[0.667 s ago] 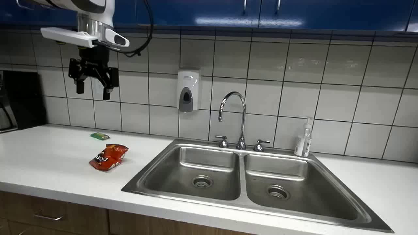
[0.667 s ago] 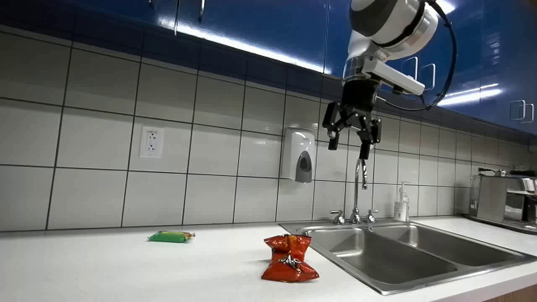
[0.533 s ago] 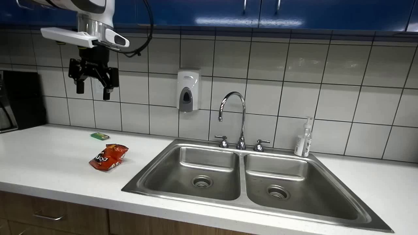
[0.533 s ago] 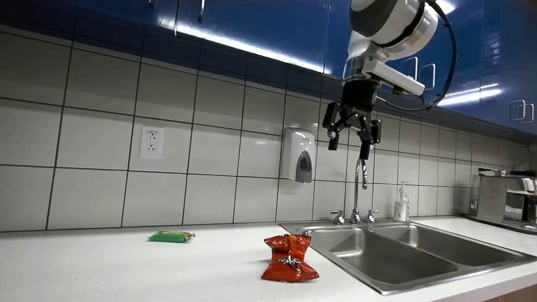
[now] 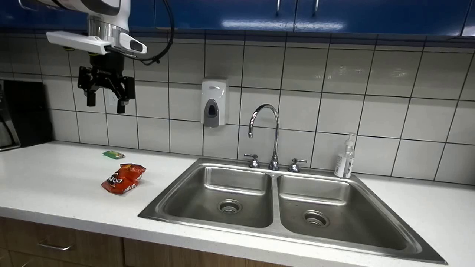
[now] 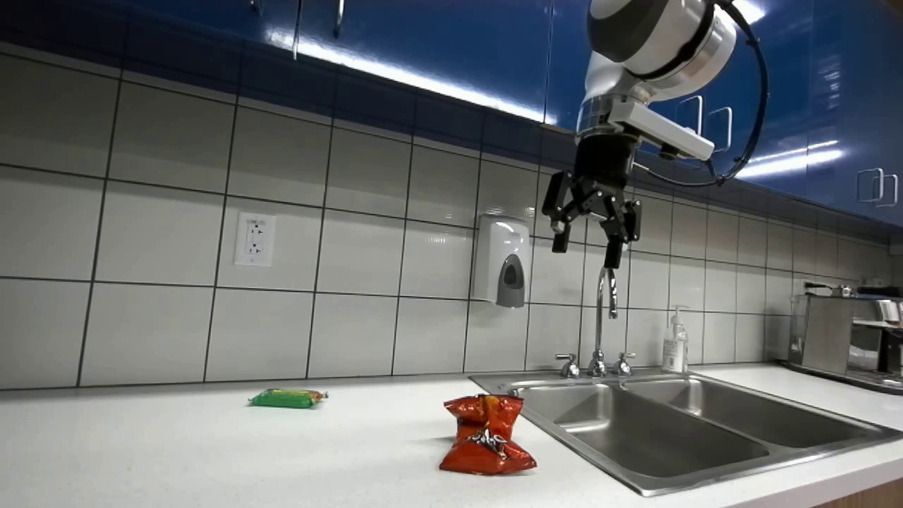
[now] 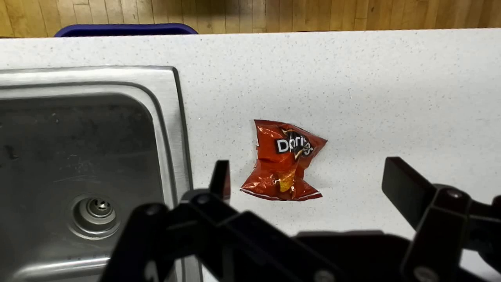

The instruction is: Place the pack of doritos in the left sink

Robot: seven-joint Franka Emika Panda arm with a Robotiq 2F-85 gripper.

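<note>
The pack of doritos, a crinkly red-orange bag, lies on the counter beside the left sink; it shows in both exterior views (image 5: 125, 178) (image 6: 487, 451) and in the wrist view (image 7: 280, 162). The left sink is a steel basin with a round drain, in both exterior views (image 5: 193, 207) (image 6: 635, 430) and at the left of the wrist view (image 7: 78, 156). No object shows in it. My gripper is open and empty, fingers pointing down, high above the counter in both exterior views (image 5: 106, 104) (image 6: 587, 250). In the wrist view its fingers (image 7: 312, 177) frame the pack's lower part from above, apart from it.
A small green packet (image 5: 113, 154) lies on the counter near the tiled wall. The tall faucet (image 5: 274, 141) stands behind the joined basins. The twin basin (image 5: 356, 222) and a pump bottle (image 5: 345, 159) are further along. A soap dispenser (image 5: 214, 102) hangs on the wall under blue cabinets (image 5: 230, 15).
</note>
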